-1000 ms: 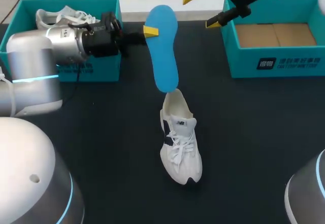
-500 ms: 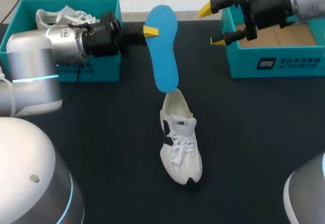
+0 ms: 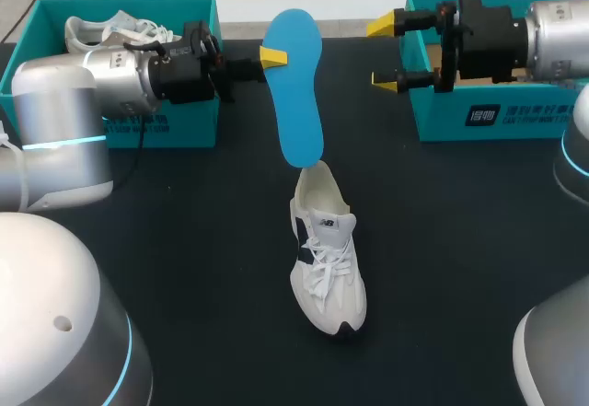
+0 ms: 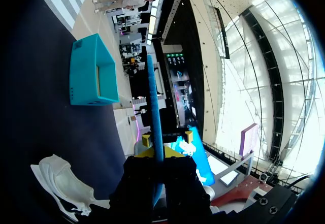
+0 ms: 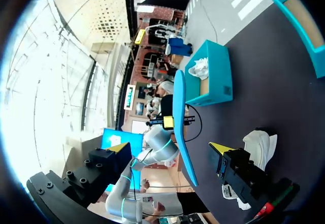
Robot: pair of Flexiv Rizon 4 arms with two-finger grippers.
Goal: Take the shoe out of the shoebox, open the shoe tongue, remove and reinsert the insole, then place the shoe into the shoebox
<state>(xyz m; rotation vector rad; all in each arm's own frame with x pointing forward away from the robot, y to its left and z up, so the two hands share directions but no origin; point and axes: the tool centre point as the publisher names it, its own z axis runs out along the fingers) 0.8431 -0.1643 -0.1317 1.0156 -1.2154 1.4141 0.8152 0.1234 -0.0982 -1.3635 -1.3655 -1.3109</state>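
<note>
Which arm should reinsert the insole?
Left: the left gripper is shut on the blue insole, whose lower end is at the opening of the white shoe; the right gripper is open, beside the shoebox.

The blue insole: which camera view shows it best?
The head view: the insole shows its whole flat face there. The left wrist view sees only its thin edge; the right wrist view, a narrow profile.

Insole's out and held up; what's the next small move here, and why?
Probably bring the open right gripper toward the blue insole: the left gripper pinches only one edge, and the insole's lower end hangs at the heel of the white shoe.
</note>
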